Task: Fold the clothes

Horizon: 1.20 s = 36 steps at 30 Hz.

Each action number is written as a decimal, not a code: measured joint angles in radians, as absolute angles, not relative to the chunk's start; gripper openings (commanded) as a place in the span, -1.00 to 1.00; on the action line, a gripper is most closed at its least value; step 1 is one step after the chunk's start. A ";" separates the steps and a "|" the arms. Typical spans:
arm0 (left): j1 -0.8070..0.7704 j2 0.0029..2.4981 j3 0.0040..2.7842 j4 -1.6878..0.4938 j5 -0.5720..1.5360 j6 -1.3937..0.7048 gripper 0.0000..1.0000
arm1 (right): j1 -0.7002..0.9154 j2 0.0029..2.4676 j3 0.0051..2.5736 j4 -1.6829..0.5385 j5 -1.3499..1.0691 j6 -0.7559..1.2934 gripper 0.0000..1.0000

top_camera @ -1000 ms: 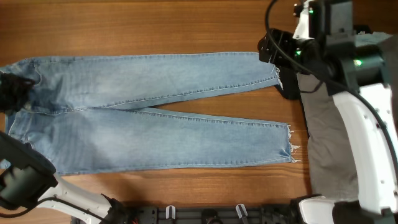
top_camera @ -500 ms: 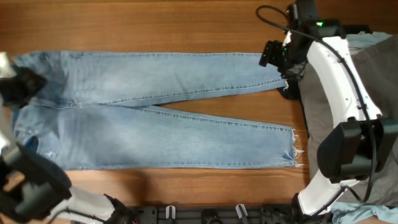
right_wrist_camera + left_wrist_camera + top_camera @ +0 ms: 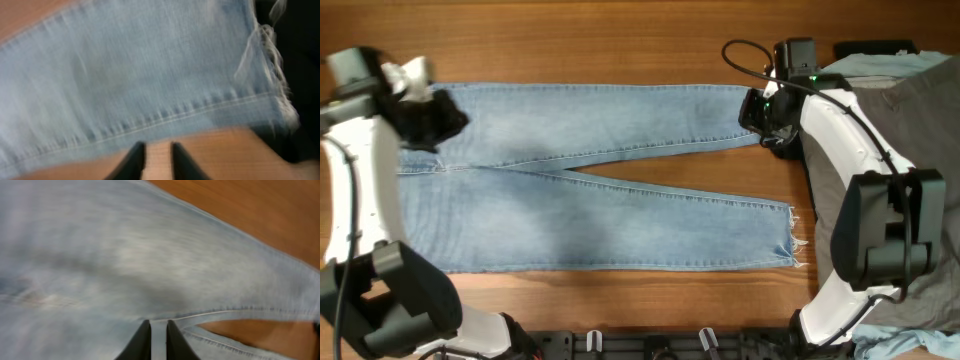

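The light blue jeans lie flat across the table, waist to the left and both legs running right to frayed hems. My left gripper hangs over the upper waist. In the left wrist view its fingers stand nearly together over the denim, with only a thin strip showing between them and no fold pinched. My right gripper is at the upper leg's hem. In the right wrist view it is shut over bare wood, just short of the leg's stitched edge.
A grey garment is heaped at the right edge, with a dark piece beside the upper hem. Light blue cloth pokes out at the bottom right. A black rail runs along the front edge.
The left arm has swung in from the far left edge to the top of the waist. The right gripper has shifted a little left and down, to the upper leg's hem.
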<state>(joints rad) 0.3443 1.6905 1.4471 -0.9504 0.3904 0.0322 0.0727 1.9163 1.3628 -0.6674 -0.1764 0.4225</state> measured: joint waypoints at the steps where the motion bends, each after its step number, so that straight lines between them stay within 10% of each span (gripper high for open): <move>1: 0.284 1.693 1.422 -0.925 0.390 0.041 -0.82 | 0.073 1.926 1.346 -0.602 -0.176 0.448 -0.89; 7: 0.100 1.745 1.367 -0.850 0.356 0.068 -0.74 | 0.067 2.086 1.340 -0.405 -0.169 0.661 -0.91; 10: 0.084 1.770 1.364 -0.847 0.349 0.076 -0.05 | 0.065 2.127 1.346 -0.237 -0.173 0.825 -0.92; 15: 0.084 1.771 1.363 -0.835 0.345 0.073 0.05 | 0.064 2.215 1.349 0.113 -0.244 0.915 -0.91; 21: 0.084 1.772 1.362 -0.875 0.345 0.070 -0.23 | 0.057 1.952 1.529 -0.476 -0.349 0.496 -0.26; 28: 0.184 1.760 1.360 -1.026 0.353 0.010 -0.42 | 0.057 1.573 1.546 -1.216 -0.307 0.369 -0.14; 36: 0.516 1.629 1.360 -1.151 0.352 -0.080 -0.28 | 0.055 1.586 1.017 -1.143 -0.266 0.548 0.15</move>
